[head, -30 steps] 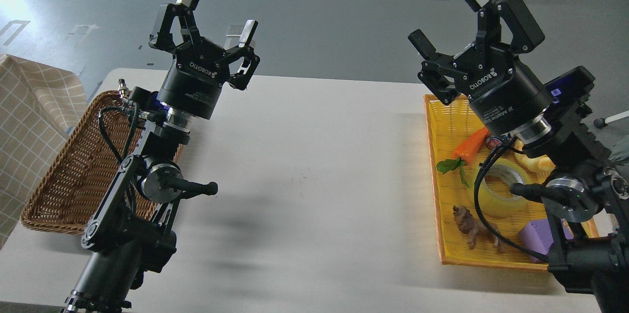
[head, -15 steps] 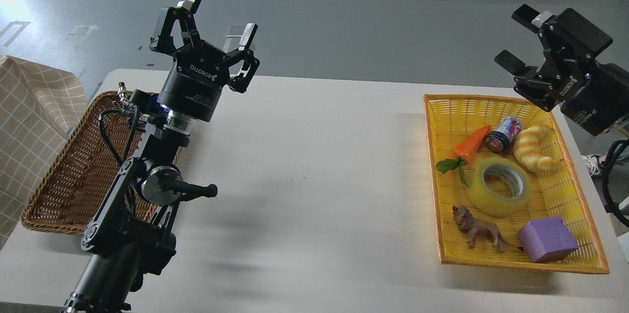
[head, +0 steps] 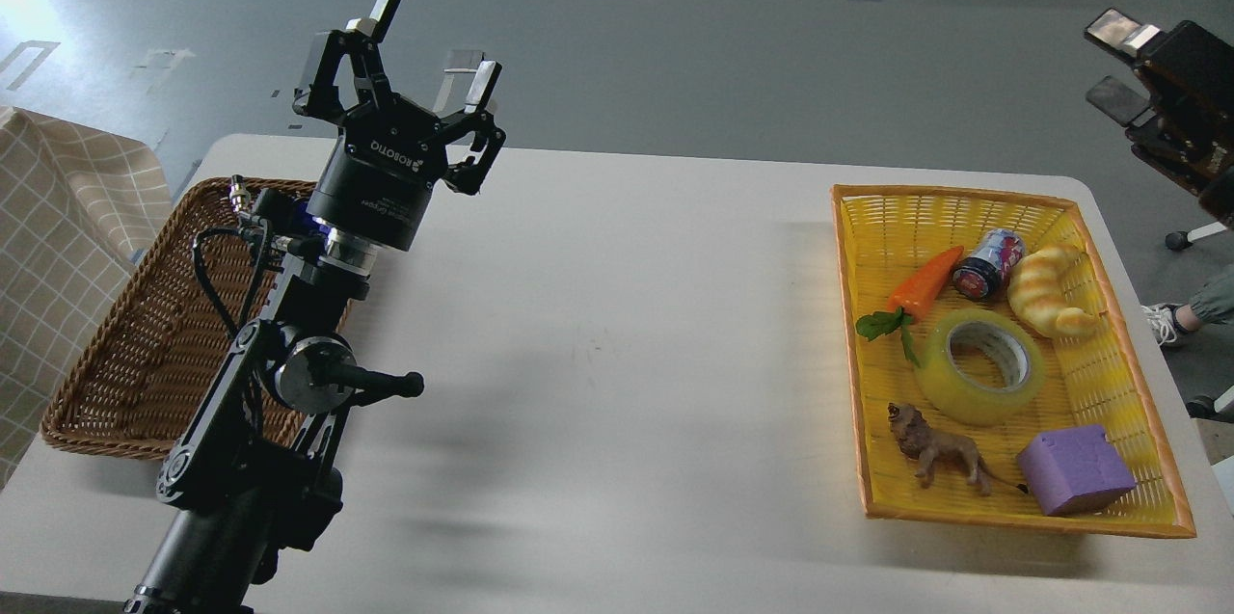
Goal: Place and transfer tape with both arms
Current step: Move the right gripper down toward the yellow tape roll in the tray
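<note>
The tape, a glossy yellow roll with a grey-white core, lies flat in the middle of the yellow tray at the right of the table. My left gripper is open and empty, raised above the table's back left, far from the tape. My right gripper is at the frame's right edge, high and beyond the tray's far right corner; its two fingers stand apart and hold nothing.
In the tray with the tape are a toy carrot, a small can, a croissant toy, a lion figure and a purple block. A brown wicker basket stands at the left. A checked cloth lies beside it.
My right arm has swung away to the right and slightly down, from over the tray to the frame's edge, uncovering the tape and tray. My left gripper has barely shifted.
</note>
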